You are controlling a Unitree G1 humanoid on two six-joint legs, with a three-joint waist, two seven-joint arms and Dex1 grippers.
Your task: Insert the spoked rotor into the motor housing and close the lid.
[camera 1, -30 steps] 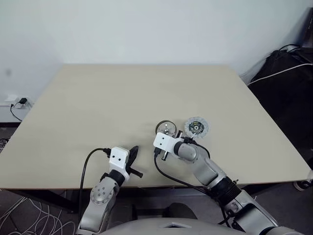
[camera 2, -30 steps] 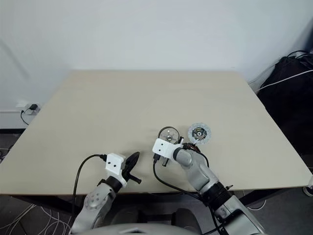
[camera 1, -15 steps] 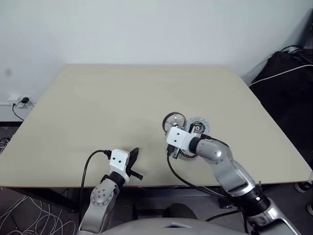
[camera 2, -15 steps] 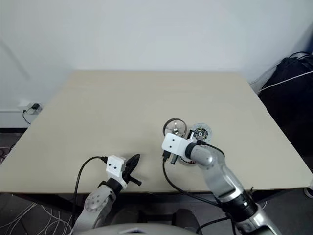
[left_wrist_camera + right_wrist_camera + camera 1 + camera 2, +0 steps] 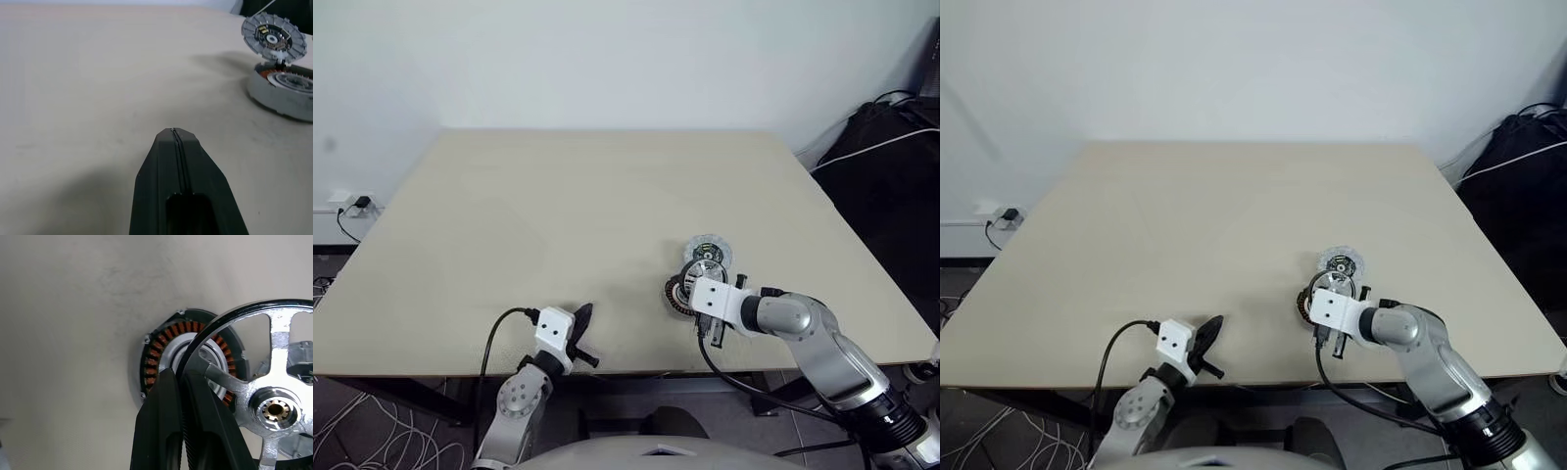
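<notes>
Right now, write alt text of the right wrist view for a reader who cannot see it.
The right gripper is shut on the rim of the spoked rotor, a shiny silver wheel held above the motor housing with its ring of copper windings. The housing sits on the beige table.

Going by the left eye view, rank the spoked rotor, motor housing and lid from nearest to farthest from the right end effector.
1. The spoked rotor: clamped by its rim in the right end effector.
2. The motor housing: on the table directly below the rotor, on its near left.
3. The lid: farthest, just beyond the housing toward the table's far edge.
</notes>
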